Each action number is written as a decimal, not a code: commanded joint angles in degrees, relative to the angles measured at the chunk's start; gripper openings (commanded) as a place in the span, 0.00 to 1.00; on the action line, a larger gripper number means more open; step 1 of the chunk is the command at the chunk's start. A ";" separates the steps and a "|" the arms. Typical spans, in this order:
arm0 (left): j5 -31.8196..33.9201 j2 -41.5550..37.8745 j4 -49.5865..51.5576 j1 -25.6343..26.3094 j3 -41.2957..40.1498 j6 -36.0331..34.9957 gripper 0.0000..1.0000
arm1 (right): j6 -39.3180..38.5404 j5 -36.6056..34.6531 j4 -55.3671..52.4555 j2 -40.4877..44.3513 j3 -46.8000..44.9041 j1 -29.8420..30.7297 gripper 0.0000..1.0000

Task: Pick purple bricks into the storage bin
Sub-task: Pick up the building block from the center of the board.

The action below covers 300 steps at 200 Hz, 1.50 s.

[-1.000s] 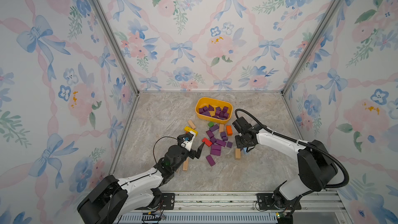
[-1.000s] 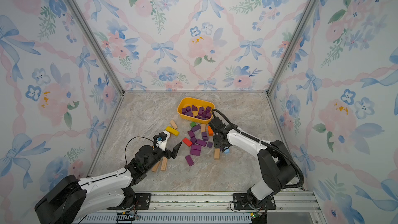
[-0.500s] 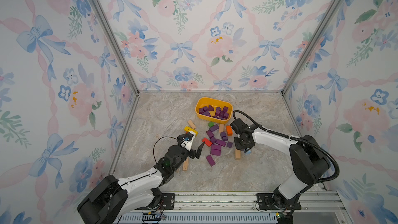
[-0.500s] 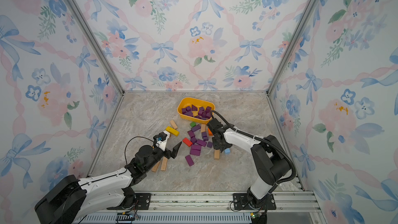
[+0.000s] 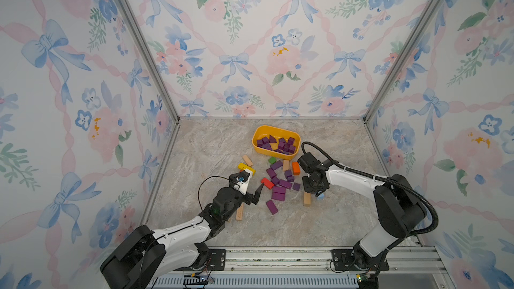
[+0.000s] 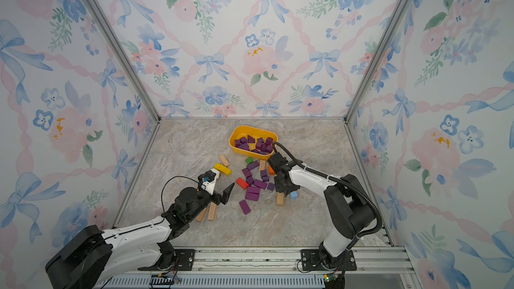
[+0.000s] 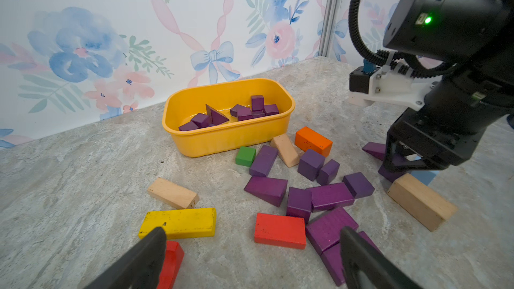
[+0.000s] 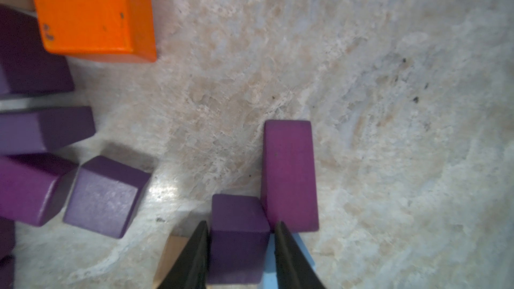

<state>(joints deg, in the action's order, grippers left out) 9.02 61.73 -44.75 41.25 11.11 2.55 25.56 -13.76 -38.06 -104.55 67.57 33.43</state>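
Narrowing onto a purple cube (image 8: 239, 246) on the table (image 8: 389, 107), the right fingers (image 8: 194, 259) are closing around it, readying its lift to the yellow bin (image 7: 222, 140), while the left fingers (image 7: 144, 257) are hanging open.

Bright, even light; blurred close-up.

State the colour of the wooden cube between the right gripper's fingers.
Dark purple cube; right wrist view.

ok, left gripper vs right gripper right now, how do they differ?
Jaws: left gripper wide apart, empty; right gripper narrow, flanking a purple cube, grip unconfirmed. Pose: left gripper points nearly level; right gripper points straight down, low among the purple bricks. Shared: black jaws, both by those bricks.
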 commanded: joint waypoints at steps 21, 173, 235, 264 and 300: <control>0.98 0.75 -0.89 0.30 -0.26 -0.09 0.98 | 0.71 3.04 0.35 -5.08 1.59 -0.27 0.37; 2.26 0.57 -0.91 0.29 -0.29 0.10 0.98 | 0.50 4.13 0.27 -6.27 2.37 -0.21 0.34; 3.00 0.44 -0.83 0.25 -0.42 0.09 0.98 | 0.58 4.19 -0.30 -4.79 5.61 -0.21 0.23; 3.38 0.34 -0.90 0.30 -0.52 0.13 0.98 | -0.05 3.96 -1.56 -4.43 9.92 -0.30 0.23; 3.61 0.74 -0.86 0.32 -0.46 0.37 0.98 | -1.93 3.30 -2.25 -5.92 17.34 -1.15 0.23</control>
<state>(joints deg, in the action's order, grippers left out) 11.79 62.19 -44.80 41.25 11.11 2.55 25.30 -9.89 -38.59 -109.51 79.44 33.34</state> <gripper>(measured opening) 0.979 0.284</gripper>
